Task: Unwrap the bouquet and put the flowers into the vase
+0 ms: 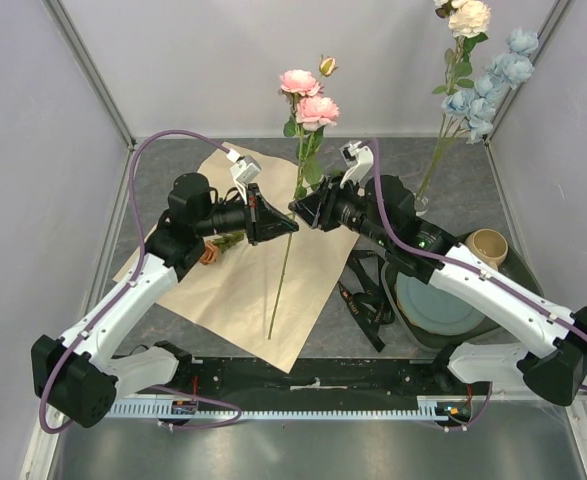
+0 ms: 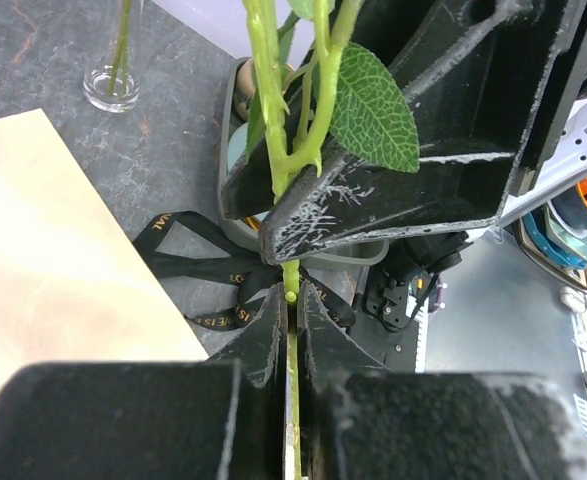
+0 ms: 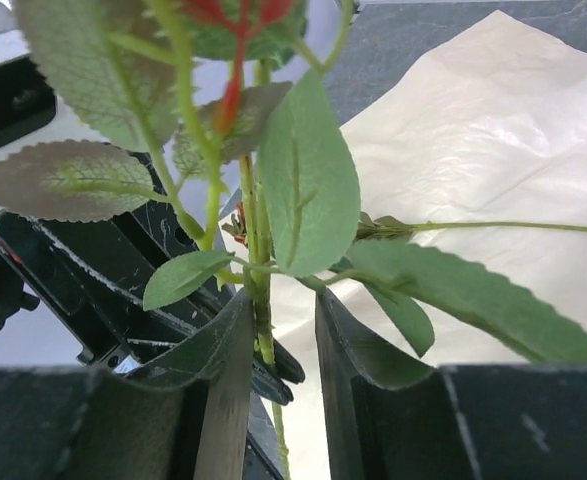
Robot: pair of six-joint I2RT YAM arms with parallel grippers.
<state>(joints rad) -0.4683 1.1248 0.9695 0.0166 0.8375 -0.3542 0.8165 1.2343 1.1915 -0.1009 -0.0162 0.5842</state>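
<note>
Pinching the pink rose (image 1: 316, 110) about midway along its stem, the left claw (image 1: 276, 226) is clamped tight and holds it upright over the flattened kraft paper (image 1: 235, 285). The stem's lower end shows close to the paper's near edge. The right claw (image 1: 301, 208) straddles the same stem just above, jaws part-way in, with a gap on one side. The two claws almost touch. The vase (image 1: 420, 204), holding cream and blue flowers (image 1: 493, 80), stands at the far right of the bench (image 1: 173, 165), near the wall. Right of the paper lie the black ribbon (image 1: 365, 298), plate (image 1: 435, 308) and mug (image 1: 488, 246).
</note>
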